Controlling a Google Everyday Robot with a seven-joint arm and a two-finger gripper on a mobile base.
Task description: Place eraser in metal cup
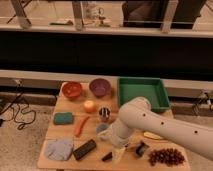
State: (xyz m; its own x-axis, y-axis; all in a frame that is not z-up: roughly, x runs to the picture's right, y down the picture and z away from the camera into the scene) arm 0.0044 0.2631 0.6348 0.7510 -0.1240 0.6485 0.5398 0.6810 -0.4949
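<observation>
Near the front edge of the wooden table [70,106], the flat black rectangular eraser [84,149] is lying on the tabletop, just beside a crumpled grey cloth [59,148]. We are judging the task as barely begun. Nothing is gripping the eraser, and the small shiny silver metal cup [104,114] is standing toward the middle of the table without it. Picking up, carrying and dropping in are all left to do.

Our gripper [119,150] is hanging at the end of the thick white arm [142,117], well above the table's front. It is apart from the eraser and off to the eraser's side, toward the picture's right. A slim black-handled tool [106,156] is lying between the two. The gripper is spread open. A small blue cup [102,131] is sitting between the eraser and the metal cup, so we are expecting the carry to need some height.
</observation>
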